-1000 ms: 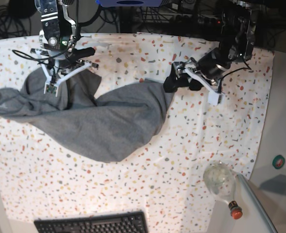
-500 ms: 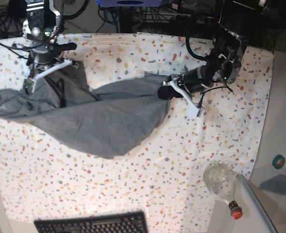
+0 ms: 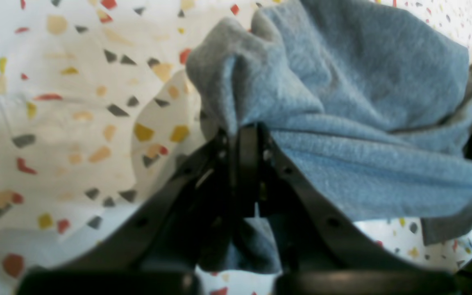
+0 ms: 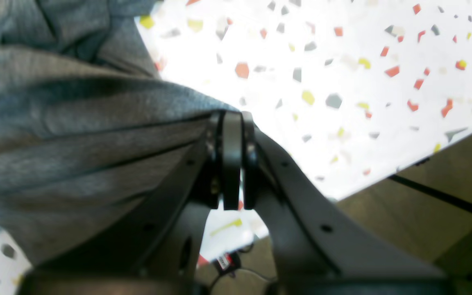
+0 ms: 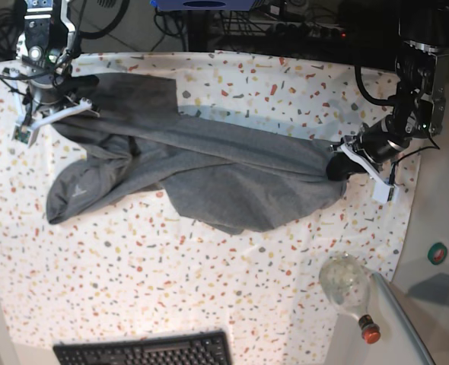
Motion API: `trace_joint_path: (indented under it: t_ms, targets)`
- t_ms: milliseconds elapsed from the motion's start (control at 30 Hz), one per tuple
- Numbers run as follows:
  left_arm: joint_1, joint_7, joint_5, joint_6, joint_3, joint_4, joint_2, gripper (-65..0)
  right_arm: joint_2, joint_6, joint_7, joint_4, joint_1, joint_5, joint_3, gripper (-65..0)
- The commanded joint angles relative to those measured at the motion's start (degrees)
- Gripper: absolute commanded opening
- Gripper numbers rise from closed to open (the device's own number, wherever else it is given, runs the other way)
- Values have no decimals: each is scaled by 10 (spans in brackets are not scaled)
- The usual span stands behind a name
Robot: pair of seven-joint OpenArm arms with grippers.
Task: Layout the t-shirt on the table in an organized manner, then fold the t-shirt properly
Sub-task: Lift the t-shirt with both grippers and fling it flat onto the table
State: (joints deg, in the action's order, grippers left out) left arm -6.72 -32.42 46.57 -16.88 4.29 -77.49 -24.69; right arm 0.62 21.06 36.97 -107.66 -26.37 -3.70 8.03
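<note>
Grey t-shirt [image 5: 209,171] lies stretched across the table [image 5: 209,304], bunched and twisted, pulled between both arms. Left gripper [image 3: 246,135] is clamped on a fabric fold; right gripper [image 4: 232,123] is likewise pinched onto an edge near the table's far corner. Step in hand: layout, not yet folding. Next move likely calls for spreading the cloth flat.

Grey t-shirt [image 5: 209,171] lies stretched, rumpled, across the white speckled table [image 5: 209,289].
</note>
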Motion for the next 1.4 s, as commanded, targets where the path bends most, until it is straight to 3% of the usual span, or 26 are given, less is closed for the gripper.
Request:
trace_joint_path:
  t_ms: [0, 67, 167, 333, 533, 667, 733, 800, 933, 1100, 1167, 1367]
  targets:
    - [11, 12, 2, 8, 7, -18, -9, -650, -7, 14, -19, -12, 14, 21, 5, -650]
    - [21, -18, 1, 34, 7, -34, 3, -650, -15, 10, -18, -10, 46, 23, 9, -650]
    - [71, -44, -32, 98, -42, -73, 23, -650, -50, -24, -2, 5, 114, 22, 10, -650]
    - [206, -45, -117, 119, -100, -69, 78, -650, -104, -33, 65, 23, 264, 22, 9, -650]
    - [444, -71, -150, 119, -105, -10, 178, -650, -200, -143, 46, 72, 451, 21, 42, -650]
    - [515, -94, -150, 119, -106, -36, 191, -650, -214, -221, -40, 77, 486, 23, 118, -650]
    - [520, -125, -149, 119, -106, -67, 201, -650, -227, -257, -54, 58, 486, 23, 149, -650]
    - [496, -150, -149, 119, -107, -102, 200, -650, -226, -280, -40, 29, 468, 23, 167, -650]
    - [373, -160, -151, 119, -100, -186, 160, -650, -209, -281, -11, -32, 346, 23, 177, -650]
    - [196, -160, -152, 119, -99, -239, 121, -650, -127, -281, -12, -33, 200, 23, 195, -650]
    - [136, -159, -152, 119, -99, -238, 106, -650, -94, -281, -12, -11, 167, 23, 194, -650]
    - [47, -157, -152, 119, -99, -153, 103, -650, -62, -281, -12, 130, 152, 23, 196, -650]
